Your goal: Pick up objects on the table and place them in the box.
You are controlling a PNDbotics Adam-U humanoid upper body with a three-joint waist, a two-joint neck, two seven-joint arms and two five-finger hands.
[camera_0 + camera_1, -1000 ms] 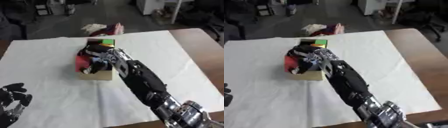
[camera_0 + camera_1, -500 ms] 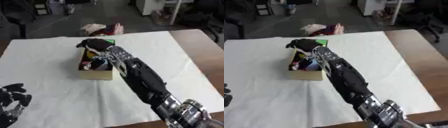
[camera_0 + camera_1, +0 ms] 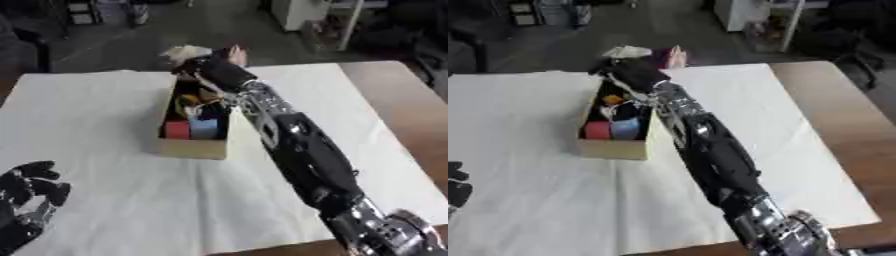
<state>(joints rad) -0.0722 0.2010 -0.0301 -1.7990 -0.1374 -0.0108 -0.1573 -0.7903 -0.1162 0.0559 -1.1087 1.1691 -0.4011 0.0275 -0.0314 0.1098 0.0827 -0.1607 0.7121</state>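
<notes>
Near the worktop's front left corner, the left hand (image 3: 26, 192) rests idle, fingers relaxed. Midway sits the tan cardboard box (image 3: 194, 148), holding red, blue and yellow objects. Beyond its far end, the right hand (image 3: 213, 70) lifts away from the box; its fingers' state can't be made out. Judging so, drawing that hand back comes next.

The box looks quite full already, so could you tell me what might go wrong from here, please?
1. The right hand reaches over the far end of the box, and the arm runs along its right wall; drawing back might nudge or drag the box.
2. A red object and a blue one lie near the front wall, so further items may pile above the rim and spill onto the white cloth.
</notes>
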